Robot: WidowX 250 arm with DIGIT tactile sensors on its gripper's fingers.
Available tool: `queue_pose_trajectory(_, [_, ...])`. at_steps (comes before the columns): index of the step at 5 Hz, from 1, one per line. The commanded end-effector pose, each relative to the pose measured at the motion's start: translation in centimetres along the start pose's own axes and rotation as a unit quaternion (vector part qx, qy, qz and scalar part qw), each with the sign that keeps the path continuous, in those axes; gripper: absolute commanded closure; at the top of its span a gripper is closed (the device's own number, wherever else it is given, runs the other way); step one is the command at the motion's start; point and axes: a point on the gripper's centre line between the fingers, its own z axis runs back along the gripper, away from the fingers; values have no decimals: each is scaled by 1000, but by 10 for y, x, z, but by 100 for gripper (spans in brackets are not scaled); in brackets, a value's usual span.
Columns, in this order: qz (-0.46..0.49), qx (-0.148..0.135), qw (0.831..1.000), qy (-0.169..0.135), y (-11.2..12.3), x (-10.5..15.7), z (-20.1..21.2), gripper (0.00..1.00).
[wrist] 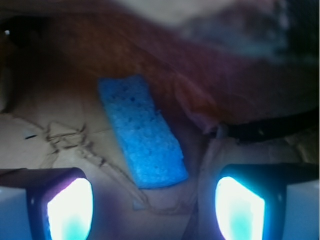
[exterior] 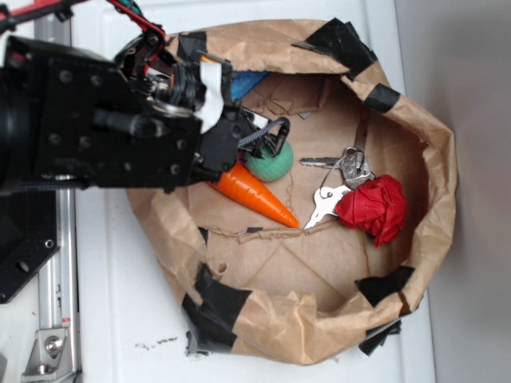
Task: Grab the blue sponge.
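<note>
Now the gripper (wrist: 155, 200) is standing open above the floor of the bag (exterior: 431, 159), with its two fingers (wrist: 65, 210) wide apart and holding nothing. In the wrist view the sponge (wrist: 141, 131) is lying flat on the brown paper just ahead of the fingers, between their two lines and a bit nearer to the left one in the picture. It is lying at a slant, not touching either finger. A black strip is crossing the paper to the right of it.

In the exterior view the arm (exterior: 96, 120) is reaching over the left rim of the bag and is hiding most of the sponge; only a blue corner is showing at the upper wall. Just beside the arm's tip a green ball (exterior: 271, 163) is resting, and it is touching the thick end of a carrot (exterior: 254, 194). Farther to the right, keys (exterior: 339, 179) are lying next to a red crumpled cloth (exterior: 374, 207). Black tape patches are sitting on the bag's rim.
</note>
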Motion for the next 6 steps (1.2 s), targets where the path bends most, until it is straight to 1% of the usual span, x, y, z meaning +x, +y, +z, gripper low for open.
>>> queue_pose_trajectory(1, [50,11,999,-1,-2,12,-12,0])
queue_pose_trajectory(2, [45,7,999,-7,6,20,-9,0])
queue_pose_trajectory(3, [26,7,999,-23,25,22,-6,0])
queue_pose_trajectory(4, [15,5,1000,-20,33,28,-11,0])
queue_pose_trajectory(5, [-17,11,1000,1,25,40,-30,0])
queue_pose_trajectory(6, [-24,5,999,36,25,46,-35,0])
